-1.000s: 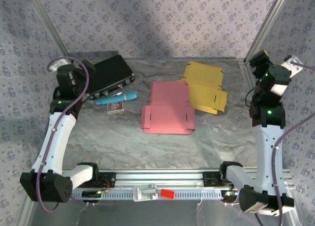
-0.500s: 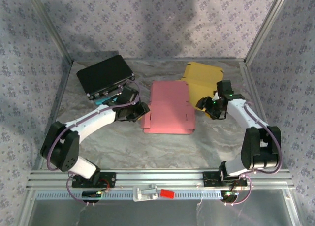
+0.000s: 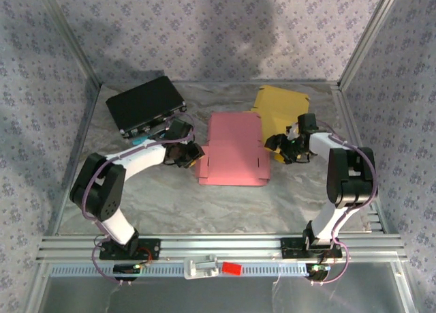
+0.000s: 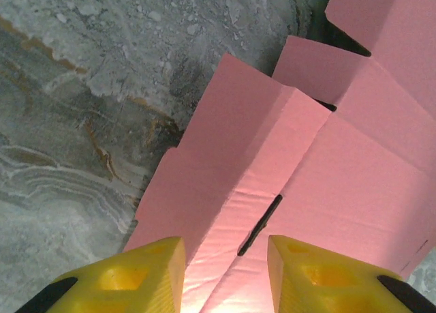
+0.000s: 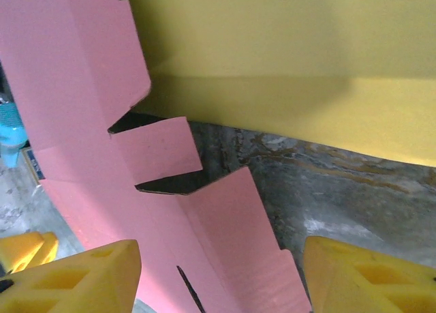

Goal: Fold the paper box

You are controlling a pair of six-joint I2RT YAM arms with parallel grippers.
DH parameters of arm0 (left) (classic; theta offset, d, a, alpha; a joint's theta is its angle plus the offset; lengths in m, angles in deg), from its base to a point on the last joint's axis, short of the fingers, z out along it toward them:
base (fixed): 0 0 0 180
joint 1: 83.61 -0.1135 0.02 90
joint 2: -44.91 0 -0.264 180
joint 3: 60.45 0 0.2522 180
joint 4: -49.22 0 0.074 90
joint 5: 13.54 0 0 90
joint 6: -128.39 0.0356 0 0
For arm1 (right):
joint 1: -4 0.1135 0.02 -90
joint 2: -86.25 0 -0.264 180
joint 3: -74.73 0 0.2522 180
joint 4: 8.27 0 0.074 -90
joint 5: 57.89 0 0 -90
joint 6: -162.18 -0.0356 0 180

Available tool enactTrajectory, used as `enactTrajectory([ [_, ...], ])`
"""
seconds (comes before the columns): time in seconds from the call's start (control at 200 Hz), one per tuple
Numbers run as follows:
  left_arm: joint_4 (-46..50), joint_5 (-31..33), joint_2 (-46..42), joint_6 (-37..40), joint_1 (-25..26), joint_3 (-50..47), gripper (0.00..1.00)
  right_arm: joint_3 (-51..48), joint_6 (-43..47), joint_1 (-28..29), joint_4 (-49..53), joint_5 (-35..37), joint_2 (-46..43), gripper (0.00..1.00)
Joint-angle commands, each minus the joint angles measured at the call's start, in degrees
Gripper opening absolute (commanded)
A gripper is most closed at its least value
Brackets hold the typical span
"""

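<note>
Pink paper box [image 3: 235, 149] flat mid-table [image 3: 170, 197], light, thin creased card, likely floppy; left pincer [image 4: 225, 255] and right pincer [image 5: 221, 262] both spread beside its side flaps, best pinched there.

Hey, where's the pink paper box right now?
In the top view the pink paper box lies flat mid-table, between the left gripper at its left edge and the right gripper at its right, with the yellow sheet just behind-right.
</note>
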Motion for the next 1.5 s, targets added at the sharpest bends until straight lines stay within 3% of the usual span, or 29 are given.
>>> enactTrajectory([
  [0.0,-0.6,-0.7,1.6,1.4,-0.1,1.4,0.36,-1.2,2.4,-0.1,-2.7,-5.6,1.7,0.65],
  [0.305,1.4,0.5,5.7,4.0,0.3,3.3,0.36,-2.6,4.7,-1.1,-4.6,-9.1,4.3,0.65],
  [0.485,3.9,2.0,8.5,6.0,1.1,4.7,0.36,-3.8,3.9,-1.2,-7.9,-15.3,4.5,0.64],
  [0.72,5.9,3.7,9.5,7.5,1.6,5.1,0.35,-5.5,-0.1,-1.0,-11.1,-17.3,0.5,0.62],
  [1.014,7.6,5.0,10.1,8.4,2.0,5.8,0.34,-6.1,2.1,-1.1,-1.7,-10.2,-6.0,0.63],
  [1.134,8.0,5.3,10.2,8.7,2.1,6.4,0.34,-7.2,0.7,-0.9,2.2,-3.0,-8.4,0.63],
  [1.304,8.1,5.3,10.2,8.7,2.3,6.3,0.33,-14.8,-13.2,0.5,2.5,6.5,-23.1,0.64],
  [1.494,7.7,4.9,10.1,8.6,2.4,5.8,0.32,-27.7,-37.1,14.0,-7.3,15.7,-39.6,0.64],
])
